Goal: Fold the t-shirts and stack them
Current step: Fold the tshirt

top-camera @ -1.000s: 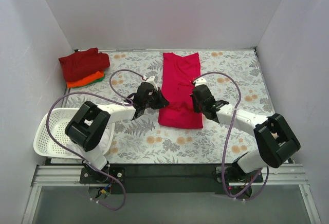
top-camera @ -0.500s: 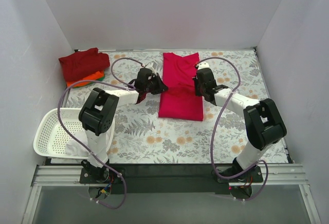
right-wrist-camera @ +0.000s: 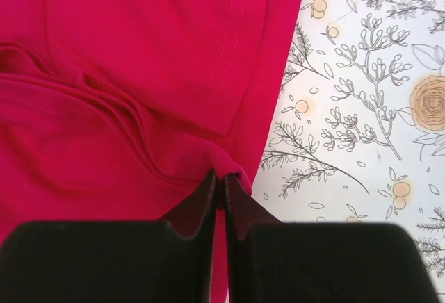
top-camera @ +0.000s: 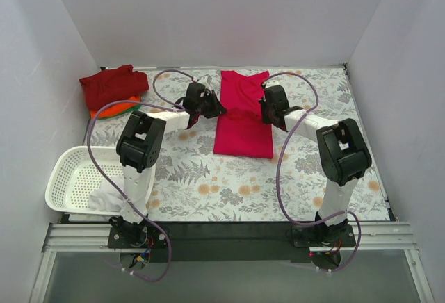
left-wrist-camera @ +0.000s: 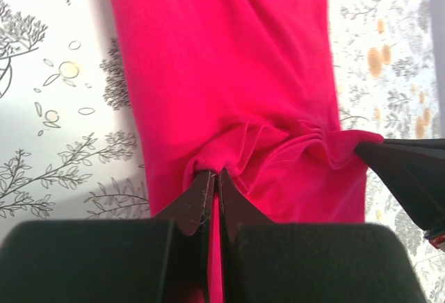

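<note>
A bright pinkish-red t-shirt lies lengthwise in the middle of the floral table, folded into a narrow strip. My left gripper is shut on its left edge, pinching a fold of cloth. My right gripper is shut on its right edge. Both hold the bottom hem, lifted and carried over the shirt's middle. The right gripper's black tip also shows in the left wrist view. A stack of a dark red t-shirt over orange and green ones sits at the back left.
A white lattice basket with white cloth in it stands at the near left. Purple cables loop over both arms. White walls close in the table on three sides.
Both grippers have moved toward the far wall, carrying the shirt's near hem up over its middle. The shirt's visible length has become shorter.
</note>
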You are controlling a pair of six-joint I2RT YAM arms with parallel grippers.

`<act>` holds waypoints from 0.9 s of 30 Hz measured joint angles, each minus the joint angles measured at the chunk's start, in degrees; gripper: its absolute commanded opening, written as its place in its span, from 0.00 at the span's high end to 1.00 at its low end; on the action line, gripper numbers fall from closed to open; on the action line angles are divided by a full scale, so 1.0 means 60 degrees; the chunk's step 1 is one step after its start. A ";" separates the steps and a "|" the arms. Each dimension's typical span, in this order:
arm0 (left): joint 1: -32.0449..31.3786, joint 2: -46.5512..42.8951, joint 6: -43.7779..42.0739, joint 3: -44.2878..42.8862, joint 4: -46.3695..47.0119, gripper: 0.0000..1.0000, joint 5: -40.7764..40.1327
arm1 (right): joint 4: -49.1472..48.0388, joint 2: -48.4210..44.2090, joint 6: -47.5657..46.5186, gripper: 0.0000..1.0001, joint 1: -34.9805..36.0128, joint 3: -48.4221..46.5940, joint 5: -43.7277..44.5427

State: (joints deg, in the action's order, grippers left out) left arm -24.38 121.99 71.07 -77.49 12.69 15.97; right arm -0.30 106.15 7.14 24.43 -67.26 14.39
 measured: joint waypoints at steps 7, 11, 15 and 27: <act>0.0062 0.0328 -0.0040 -0.0419 -0.0976 0.53 -0.0776 | 0.0229 0.0514 0.0051 0.65 -0.0171 -0.0466 0.0058; 0.0098 -0.0044 -0.0135 -0.0423 -0.1504 0.29 -0.1942 | 0.0481 0.0153 0.0036 0.50 -0.0313 -0.0525 0.0448; 0.0153 -0.1027 -0.0113 0.0182 -0.1628 0.21 -0.2681 | 0.0568 -0.1126 0.0073 0.47 -0.0415 -0.0062 0.0754; -0.0474 -0.3410 0.0372 0.3799 -0.1031 0.20 -0.2153 | 0.0295 -0.3122 0.1027 0.40 -0.0433 0.3034 -0.1534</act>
State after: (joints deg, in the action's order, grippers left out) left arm -27.22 101.54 73.30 -54.70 6.50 3.05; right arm 1.48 87.42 13.30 21.82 -49.06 5.19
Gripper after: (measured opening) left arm 0.803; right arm 0.582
